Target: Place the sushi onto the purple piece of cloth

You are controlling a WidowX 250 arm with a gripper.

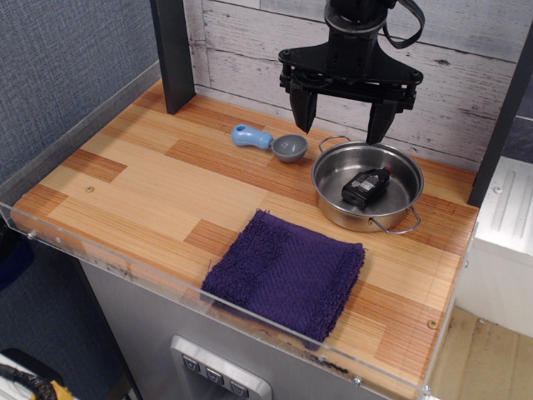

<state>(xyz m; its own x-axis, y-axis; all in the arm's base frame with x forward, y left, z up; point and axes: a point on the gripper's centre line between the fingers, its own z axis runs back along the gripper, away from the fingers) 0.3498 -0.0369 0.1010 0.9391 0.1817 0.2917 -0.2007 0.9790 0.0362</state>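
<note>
So in the one camera view nothing's really done yet. The small black toy sushi block with the grey-white patch [364, 187] sits inside the round steel pan [329, 167] on the wooden counter [150, 179]. The black robot hand [342, 117] hangs above the pan's far rim, fingers spread wide, holding nothing. The dark purple terry cloth [285, 273] lies bare nearby. Grab, lift and drop all remain, I'd say.

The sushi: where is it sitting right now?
The sushi lies inside the steel pan at the right of the table, below the open gripper and just behind the purple cloth.
</note>
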